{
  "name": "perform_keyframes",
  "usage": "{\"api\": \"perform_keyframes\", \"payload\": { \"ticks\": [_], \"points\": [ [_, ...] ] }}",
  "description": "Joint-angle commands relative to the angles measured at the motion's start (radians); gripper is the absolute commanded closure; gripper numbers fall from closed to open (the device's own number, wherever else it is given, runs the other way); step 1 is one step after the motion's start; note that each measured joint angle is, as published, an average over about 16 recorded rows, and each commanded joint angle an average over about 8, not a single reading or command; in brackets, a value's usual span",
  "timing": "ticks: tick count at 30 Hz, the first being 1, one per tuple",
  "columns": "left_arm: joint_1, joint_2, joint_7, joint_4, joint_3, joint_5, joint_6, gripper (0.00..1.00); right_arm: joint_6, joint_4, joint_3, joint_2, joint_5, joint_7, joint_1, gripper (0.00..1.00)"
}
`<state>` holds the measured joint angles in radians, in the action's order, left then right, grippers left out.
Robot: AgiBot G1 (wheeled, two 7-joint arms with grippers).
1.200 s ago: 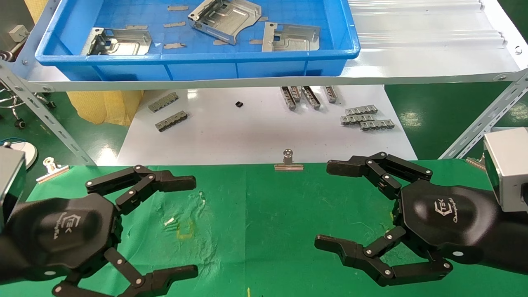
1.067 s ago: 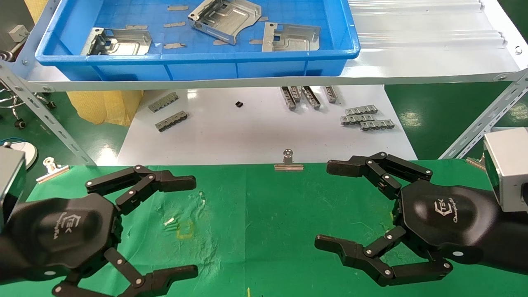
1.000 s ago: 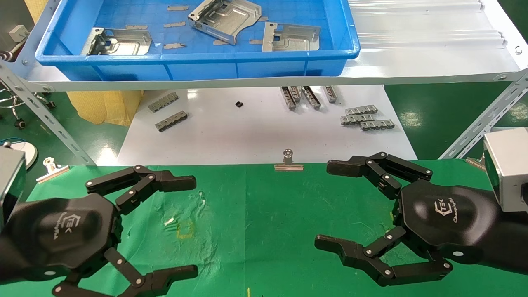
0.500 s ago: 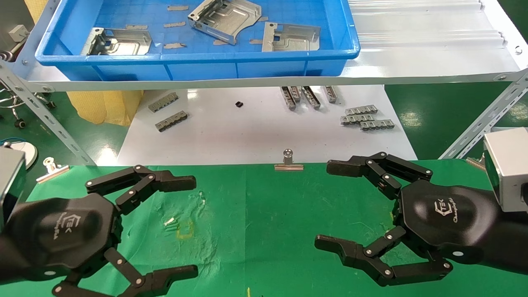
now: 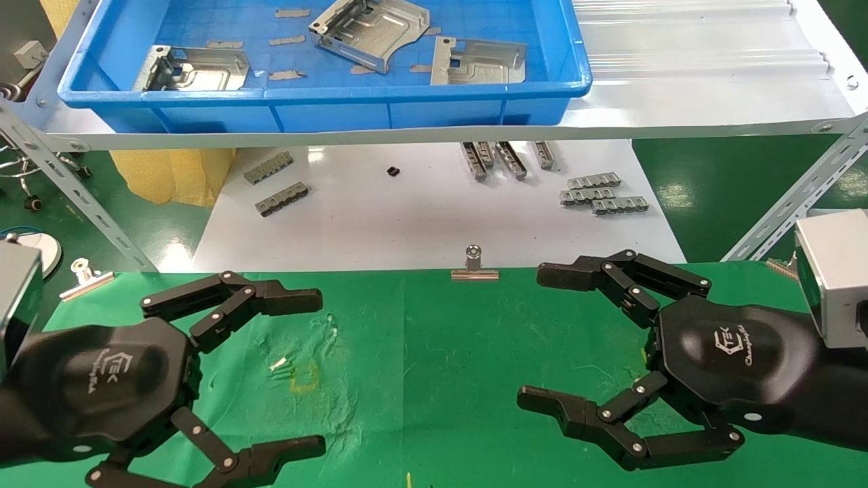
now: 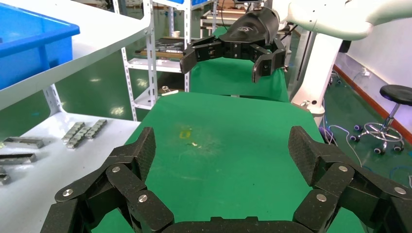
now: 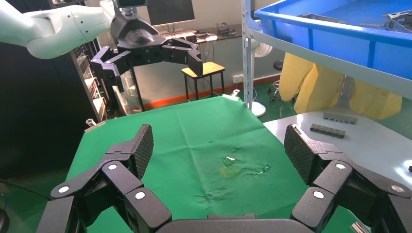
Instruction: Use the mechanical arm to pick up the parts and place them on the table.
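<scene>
Green-clothed bench (image 5: 434,379) bare; three stamped plates (image 5: 369,30) lie in blue tray (image 5: 325,91) on upper shelf. Left gripper (image 5: 298,369) and right gripper (image 5: 542,339) hover high, jaws wide. Risk: tray wall blocks reach; thin plates slip.

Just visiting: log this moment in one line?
left gripper: open, idle | right gripper: open, idle | silvery sheet-metal parts: in blue tray | green cloth table

table (image 5: 441,352): green, faint yellow square | tray (image 5: 407,108): blue | parts (image 5: 369,30): silvery
</scene>
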<state>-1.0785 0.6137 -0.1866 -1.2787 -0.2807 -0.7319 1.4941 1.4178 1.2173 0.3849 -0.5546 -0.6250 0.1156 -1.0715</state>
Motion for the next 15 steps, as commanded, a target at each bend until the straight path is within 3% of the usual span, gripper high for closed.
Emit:
{"api": "perform_keyframes", "payload": {
  "ticks": [1,3,15],
  "points": [
    [0.0,0.0,0.0,0.0,0.0,0.0,0.0,0.0,0.0,0.0,0.0,0.0,0.0,0.0,0.0,0.75],
    [0.0,0.0,0.0,0.0,0.0,0.0,0.0,0.0,0.0,0.0,0.0,0.0,0.0,0.0,0.0,1.0],
    [0.0,0.0,0.0,0.0,0.0,0.0,0.0,0.0,0.0,0.0,0.0,0.0,0.0,0.0,0.0,1.0]
  ]
}}
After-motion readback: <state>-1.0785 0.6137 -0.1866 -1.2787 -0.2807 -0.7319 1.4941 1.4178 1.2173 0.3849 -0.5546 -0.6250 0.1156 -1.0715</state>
